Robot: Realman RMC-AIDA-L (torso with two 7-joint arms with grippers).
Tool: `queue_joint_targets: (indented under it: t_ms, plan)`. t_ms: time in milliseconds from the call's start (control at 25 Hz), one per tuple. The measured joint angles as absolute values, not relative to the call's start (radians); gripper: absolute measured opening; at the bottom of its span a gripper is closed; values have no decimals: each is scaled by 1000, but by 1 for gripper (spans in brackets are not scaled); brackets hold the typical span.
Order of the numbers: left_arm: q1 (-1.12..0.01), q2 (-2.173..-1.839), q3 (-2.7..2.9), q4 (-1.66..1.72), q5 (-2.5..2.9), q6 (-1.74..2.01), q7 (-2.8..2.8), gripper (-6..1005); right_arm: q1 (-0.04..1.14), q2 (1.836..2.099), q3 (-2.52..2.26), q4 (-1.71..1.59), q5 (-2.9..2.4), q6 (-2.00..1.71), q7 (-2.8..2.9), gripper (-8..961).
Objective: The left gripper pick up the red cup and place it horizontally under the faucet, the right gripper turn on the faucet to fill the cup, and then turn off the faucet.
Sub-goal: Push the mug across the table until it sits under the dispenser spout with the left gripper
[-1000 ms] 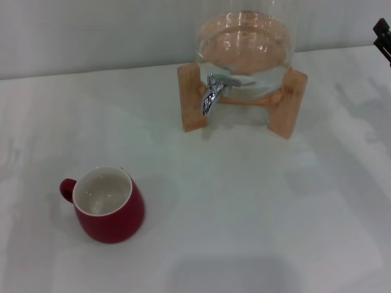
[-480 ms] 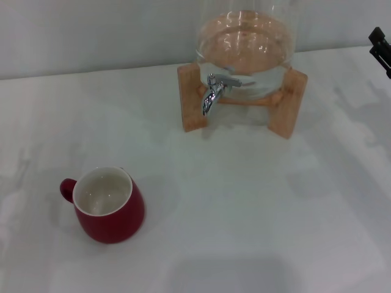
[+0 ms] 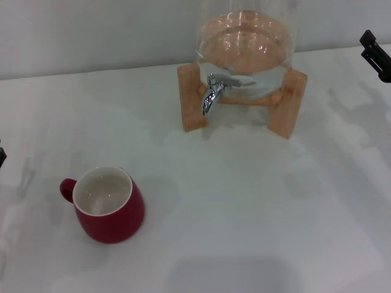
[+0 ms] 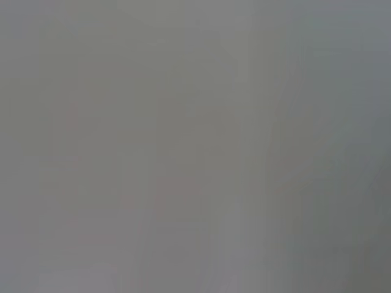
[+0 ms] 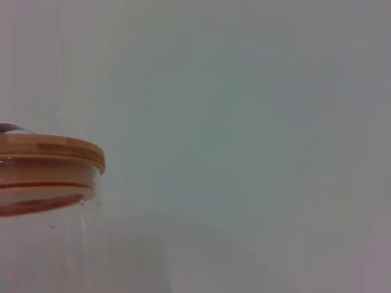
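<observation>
Left gripper (image 3: pixel 1 155), barely visible at the frame's left edge; its opening I cannot tell. Red cup (image 3: pixel 109 207) stands upright, lower left. I should approach level and grasp the body squarely.

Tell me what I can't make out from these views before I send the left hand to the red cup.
- Left hand: only a dark sliver at the head view's left edge; fingers cut off.
- Right hand: clipped by the right edge; open or shut unclear.
- Left wrist view: uniform grey blur, nothing recognisable.
- Right wrist view: shows only the glass jar's wooden lid; the faucet is out of frame.
- Red cup: upright, white inside; contents unclear.
</observation>
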State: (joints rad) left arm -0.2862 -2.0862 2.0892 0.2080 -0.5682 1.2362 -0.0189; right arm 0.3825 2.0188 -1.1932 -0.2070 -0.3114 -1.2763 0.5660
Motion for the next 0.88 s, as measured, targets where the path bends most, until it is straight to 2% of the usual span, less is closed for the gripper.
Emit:
queue_joint_targets:
  t_ms: [880]
  plan:
    - [-230, -2088, 2145, 203, -489, 1263, -17, 868, 383, 2019, -1218, -184, -310, -1278, 566, 867]
